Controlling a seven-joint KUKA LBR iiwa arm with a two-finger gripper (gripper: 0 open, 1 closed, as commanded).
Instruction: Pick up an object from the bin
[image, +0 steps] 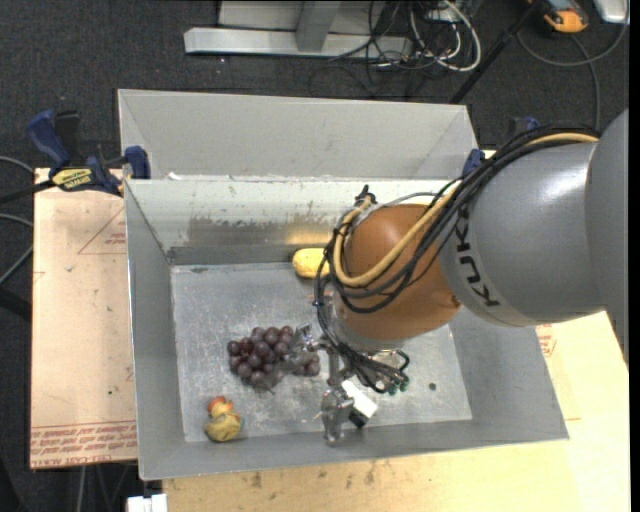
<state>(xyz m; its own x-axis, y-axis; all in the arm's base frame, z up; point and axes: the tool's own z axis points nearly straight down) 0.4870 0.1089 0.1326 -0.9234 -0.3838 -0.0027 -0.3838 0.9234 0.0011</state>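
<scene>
Likely the thing to be picked is the bunch of dark purple grapes (265, 355), lying loose on the flat floor of the grey bin (300, 135), left of the middle. It sprawls low and lumpy (a plastic toy, by the look of it, though that is a guess), so a grasp from straight above seems the sensible way in.

Just to its right and a little nearer the front wall is the hand (338, 418), pointing down at the bin floor. One finger of it reaches over the right end of the bunch, and I cannot make out whether the two touch. Whether the hand is wide or narrow I cannot tell, and nothing can be seen held in it.

Above it sits the orange wrist cover (395, 275), looped with cables (343, 262), and behind that the thick grey arm (540, 240) comes in from the right and bends downward, presumably to keep the hand upright over the floor.

Farther out, a yellow banana-like fruit (308, 263) rests against the back wall, partly hidden by the cover, and a small yellow-and-red fruit (223, 421) lies in the front left corner, well apart from the hand.
</scene>
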